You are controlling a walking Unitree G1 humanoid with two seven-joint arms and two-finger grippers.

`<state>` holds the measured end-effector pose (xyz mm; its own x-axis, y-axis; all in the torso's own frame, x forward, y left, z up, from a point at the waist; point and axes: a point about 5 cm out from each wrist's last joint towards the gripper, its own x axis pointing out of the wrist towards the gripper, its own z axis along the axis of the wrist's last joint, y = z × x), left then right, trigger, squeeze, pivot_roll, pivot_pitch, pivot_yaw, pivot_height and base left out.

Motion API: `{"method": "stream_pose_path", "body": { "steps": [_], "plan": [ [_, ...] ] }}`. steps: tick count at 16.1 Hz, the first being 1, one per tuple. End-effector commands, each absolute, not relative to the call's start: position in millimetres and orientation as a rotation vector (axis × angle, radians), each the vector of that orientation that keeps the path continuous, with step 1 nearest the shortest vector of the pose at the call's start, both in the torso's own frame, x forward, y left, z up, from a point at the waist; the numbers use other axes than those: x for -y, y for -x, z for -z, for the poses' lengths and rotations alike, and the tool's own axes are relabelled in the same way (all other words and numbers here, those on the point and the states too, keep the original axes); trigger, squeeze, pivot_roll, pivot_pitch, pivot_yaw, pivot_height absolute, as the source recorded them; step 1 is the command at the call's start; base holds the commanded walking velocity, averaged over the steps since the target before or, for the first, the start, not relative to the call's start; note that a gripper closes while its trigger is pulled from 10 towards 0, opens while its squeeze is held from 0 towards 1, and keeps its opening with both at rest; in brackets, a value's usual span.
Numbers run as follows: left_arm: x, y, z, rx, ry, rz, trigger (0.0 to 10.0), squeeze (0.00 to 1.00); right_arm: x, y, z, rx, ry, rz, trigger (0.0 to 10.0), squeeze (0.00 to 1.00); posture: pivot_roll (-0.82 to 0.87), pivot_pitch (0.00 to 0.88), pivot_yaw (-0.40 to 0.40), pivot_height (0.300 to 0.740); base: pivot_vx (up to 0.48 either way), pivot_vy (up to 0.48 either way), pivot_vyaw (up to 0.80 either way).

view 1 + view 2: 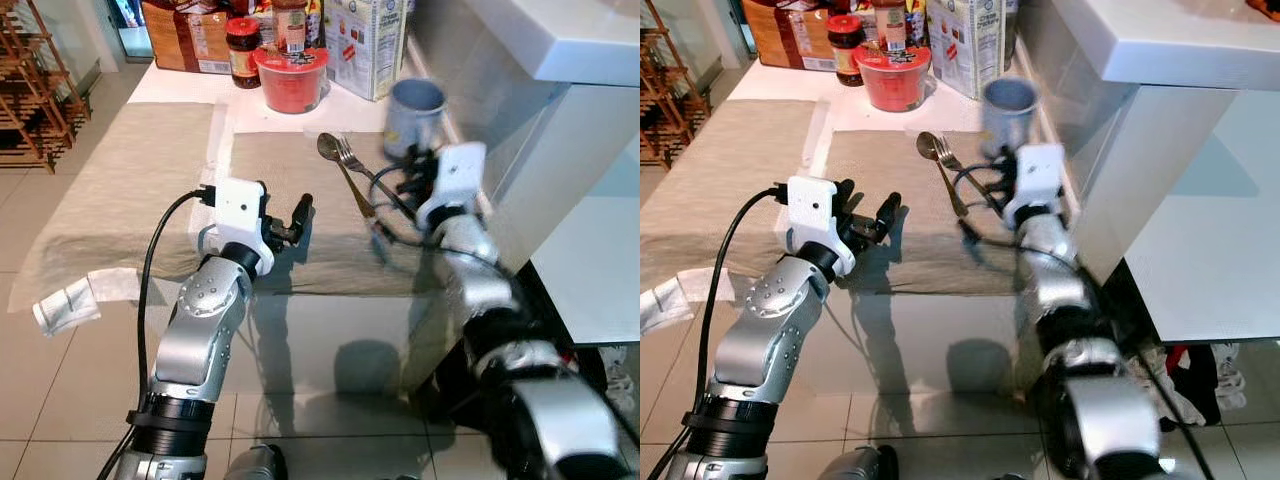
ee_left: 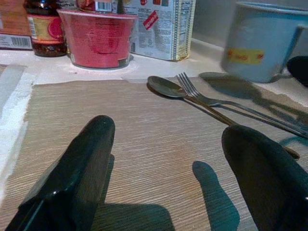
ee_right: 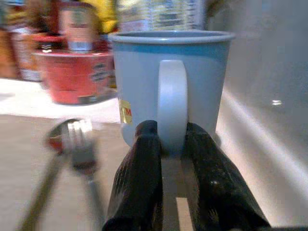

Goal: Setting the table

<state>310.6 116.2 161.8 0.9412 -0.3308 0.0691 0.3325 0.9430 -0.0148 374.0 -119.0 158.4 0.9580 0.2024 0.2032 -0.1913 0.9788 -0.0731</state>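
A pale blue mug (image 1: 414, 112) with a yellow label is at the far right corner of the beige placemat (image 1: 290, 190). My right gripper (image 3: 168, 131) is shut on its handle; the mug is blurred, so I cannot tell whether it touches the table. A spoon (image 1: 329, 147) and a fork (image 1: 349, 158) lie side by side on the mat just left of the mug. My left gripper (image 2: 166, 142) hovers open over the mat's near part, its fingers (image 1: 303, 208) empty and pointing toward the cutlery.
A red bowl (image 1: 292, 76), a jar (image 1: 243, 50), a carton (image 1: 365, 40) and boxes crowd the table's far edge. A second placemat (image 1: 130, 170) lies to the left. A white counter (image 1: 580, 45) rises on the right. A crumpled white wrapper (image 1: 65, 303) lies on the near left.
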Motion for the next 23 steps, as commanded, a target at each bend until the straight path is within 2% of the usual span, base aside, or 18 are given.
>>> {"method": "stream_pose_path", "body": {
  "steps": [1,3,6,10,13,15,19,23],
  "plan": [
    [-112,-312,-163,0.075,0.018,0.344,10.0,0.0,113,-372,-169,0.266,0.053,-0.239,0.0,0.0,0.06,0.036,0.008,0.74,0.0,0.0,0.0],
    [-111,-313,-162,0.077,0.014,0.337,10.0,0.0,98,-362,-170,0.299,0.044,-0.322,0.0,0.0,0.05,0.031,0.001,0.74,0.0,0.0,0.0],
    [-112,-314,-162,0.084,0.02,0.321,10.0,0.0,94,-347,-178,0.359,0.043,-0.354,0.0,0.0,0.05,0.027,-0.01,0.74,0.0,0.0,0.0],
    [-120,-312,-157,0.086,0.009,0.283,10.0,0.0,117,-314,-171,0.372,0.095,-0.276,0.0,0.0,0.03,0.021,-0.014,0.74,0.0,0.0,0.0],
    [-150,-309,-154,0.094,-0.031,0.188,10.0,0.0,137,-287,-158,0.314,0.096,-0.187,0.0,0.0,0.02,0.021,-0.01,0.74,0.0,0.0,0.0],
    [-166,-306,-153,0.091,-0.05,0.151,10.0,0.0,140,-266,-144,0.267,0.13,-0.179,0.0,0.0,0.01,0.022,-0.008,0.74,0.0,0.0,0.0],
    [-163,-299,-155,0.1,-0.058,0.199,10.0,0.0,145,-250,-135,0.219,0.131,-0.15,0.0,0.0,0.01,0.019,-0.009,0.74,0.0,0.0,0.0],
    [-155,-299,-154,0.09,-0.03,0.244,10.0,0.0,145,-250,-133,0.194,0.12,-0.137,0.0,0.0,0.01,0.015,-0.013,0.74,0.0,0.0,0.0]
  ]
}}
